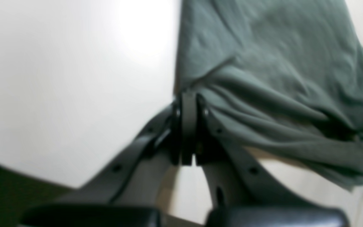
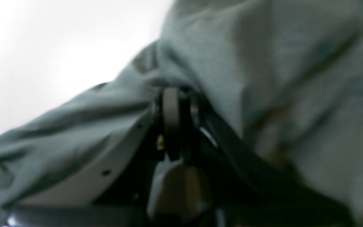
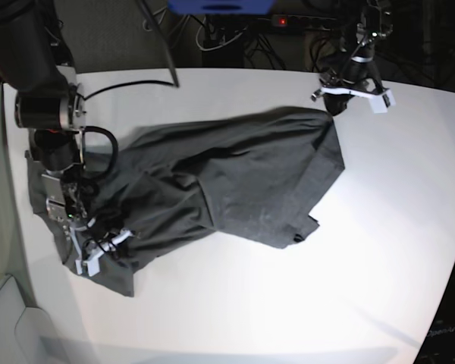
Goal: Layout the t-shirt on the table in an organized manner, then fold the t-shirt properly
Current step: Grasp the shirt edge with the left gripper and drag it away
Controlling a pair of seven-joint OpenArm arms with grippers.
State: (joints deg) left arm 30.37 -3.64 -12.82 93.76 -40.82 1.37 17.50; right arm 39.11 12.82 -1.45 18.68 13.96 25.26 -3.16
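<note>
White table [image 3: 288,303] bears t-shirt [image 3: 235,182], both grippers pinching cloth.

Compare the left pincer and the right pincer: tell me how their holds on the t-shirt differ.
The left pincer pinches the t-shirt at its far corner, by bare table; the right pincer grips a bunched fold at the near end. The left arm stands clear of the cloth; the right arm leans over it. Both are shut on the shirt.
</note>
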